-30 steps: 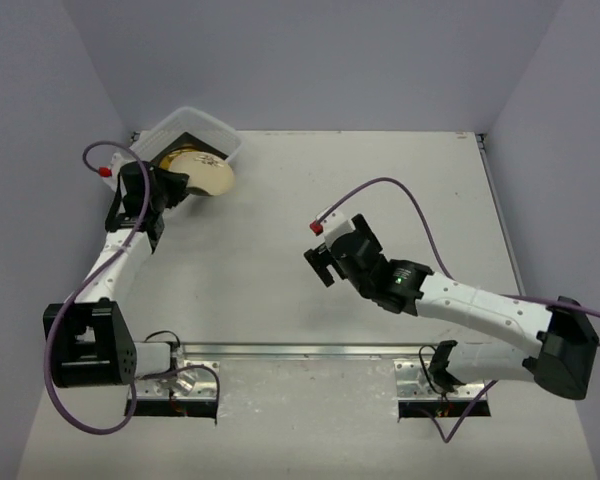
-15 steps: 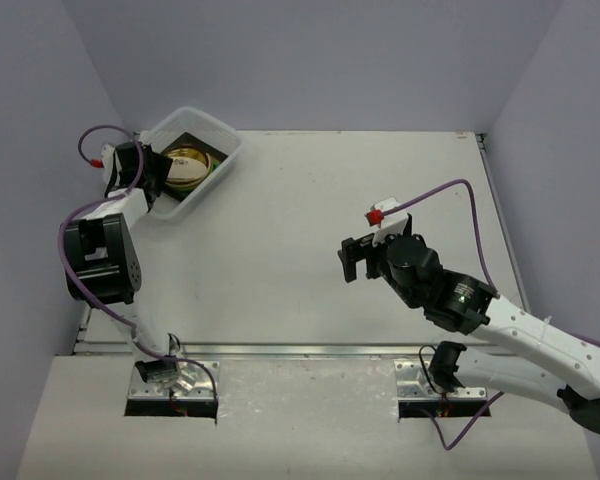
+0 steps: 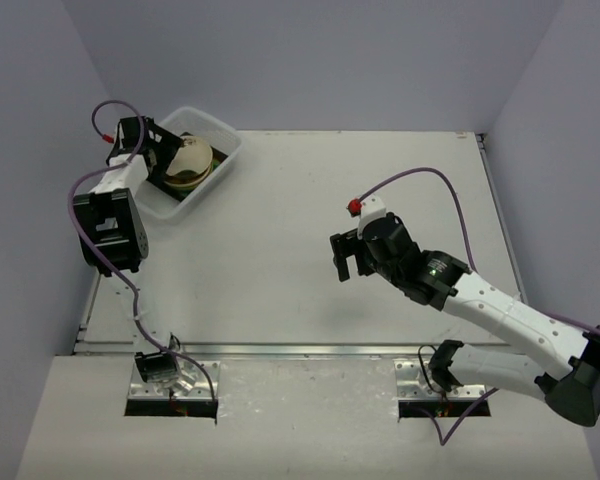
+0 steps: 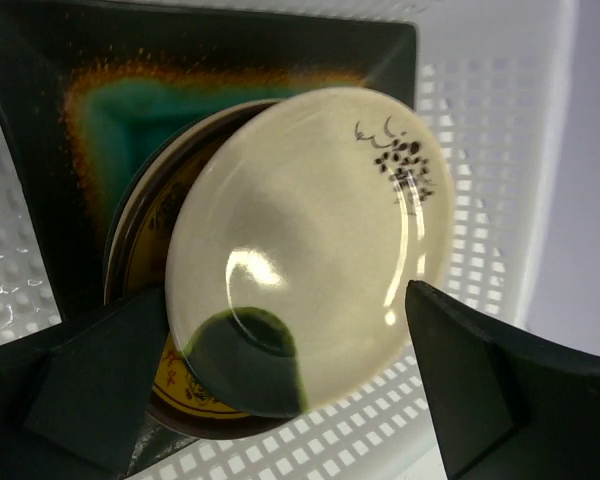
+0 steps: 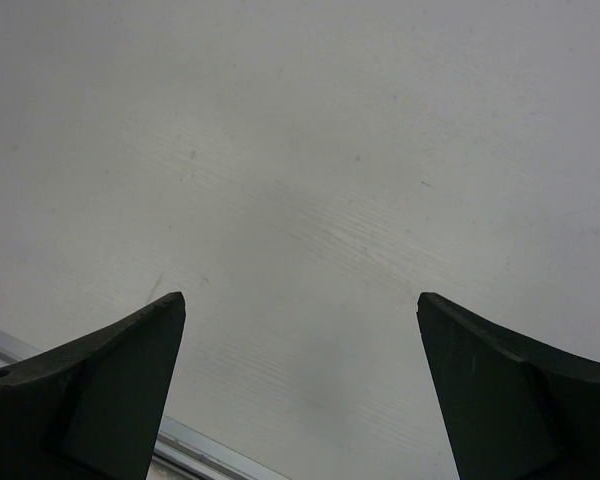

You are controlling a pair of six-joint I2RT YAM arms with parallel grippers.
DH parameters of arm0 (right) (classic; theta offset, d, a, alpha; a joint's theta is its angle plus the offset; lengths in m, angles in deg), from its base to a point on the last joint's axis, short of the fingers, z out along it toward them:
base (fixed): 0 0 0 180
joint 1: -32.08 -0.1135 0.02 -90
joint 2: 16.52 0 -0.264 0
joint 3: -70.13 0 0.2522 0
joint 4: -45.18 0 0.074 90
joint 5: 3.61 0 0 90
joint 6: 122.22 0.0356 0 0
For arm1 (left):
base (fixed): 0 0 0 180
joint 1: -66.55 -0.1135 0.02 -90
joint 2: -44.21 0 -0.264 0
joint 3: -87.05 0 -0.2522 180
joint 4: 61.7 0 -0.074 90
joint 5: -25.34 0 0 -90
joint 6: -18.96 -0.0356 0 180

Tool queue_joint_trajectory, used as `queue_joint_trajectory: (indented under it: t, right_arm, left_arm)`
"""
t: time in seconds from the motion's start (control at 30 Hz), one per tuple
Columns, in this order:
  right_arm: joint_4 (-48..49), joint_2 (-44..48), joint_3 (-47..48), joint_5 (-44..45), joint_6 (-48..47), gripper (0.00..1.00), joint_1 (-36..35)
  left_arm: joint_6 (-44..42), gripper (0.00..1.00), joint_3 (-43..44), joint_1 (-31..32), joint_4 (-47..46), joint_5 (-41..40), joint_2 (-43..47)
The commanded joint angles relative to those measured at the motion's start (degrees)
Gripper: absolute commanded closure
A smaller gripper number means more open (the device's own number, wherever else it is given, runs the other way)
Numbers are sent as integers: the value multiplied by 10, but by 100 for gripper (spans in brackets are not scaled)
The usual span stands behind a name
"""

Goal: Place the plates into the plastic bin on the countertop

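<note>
In the left wrist view a cream plate (image 4: 310, 240) with a dark green patch leans on a mustard-patterned plate (image 4: 180, 385). Both rest on a teal-centred square plate (image 4: 120, 110) inside the plastic bin (image 4: 480, 200). My left gripper (image 4: 285, 300) is open, its fingers standing wide on either side of the cream plate's near edge. From above, the left gripper (image 3: 170, 157) reaches into the bin (image 3: 225, 135) at the back left, over the cream plate (image 3: 193, 155). My right gripper (image 3: 338, 258) hangs open over the bare countertop (image 3: 380, 170), and in its own view the right gripper (image 5: 300, 300) holds nothing.
The metal rail (image 5: 190, 445) along the countertop's front edge shows low in the right wrist view. Lilac walls close in the left, back and right sides. A purple cable loops over each arm.
The left gripper carried the cream plate from the bin's near edge into the bin and opened, leaving it on the stack. The right arm swung right, then partly back.
</note>
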Motion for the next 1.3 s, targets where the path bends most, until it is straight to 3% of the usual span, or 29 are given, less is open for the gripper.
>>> queue_joint_trajectory:
  t: [0.0, 0.2, 0.33, 0.53, 0.67, 0.87, 1.0, 1.27]
  right_arm:
    - [-5, 1, 37, -33, 15, 1, 10]
    - [-23, -3, 65, -31, 6, 1, 23]
    - [-32, -17, 84, -39, 0, 1, 53]
    - [-27, -35, 107, -67, -5, 1, 140]
    - [-27, -9, 109, -36, -14, 1, 174]
    - [-84, 36, 114, 77, -33, 1, 178]
    - [-131, 76, 104, 38, -26, 1, 178]
    - [-140, 171, 31, 74, -58, 1, 177]
  left_arm:
    - [-23, 0, 38, -5, 105, -10, 1]
    - [-16, 0, -38, -9, 87, -73, 124]
    - [-25, 0, -44, -9, 74, -83, 206]
    - [-82, 0, -46, -8, 68, -21, 325]
    - [-171, 0, -104, -7, 98, 63, 409]
    - [-315, 0, -312, -5, 106, 77, 620]
    - [-358, 0, -469, 89, 16, 13, 818]
    - [-386, 0, -568, 157, -17, 6, 862]
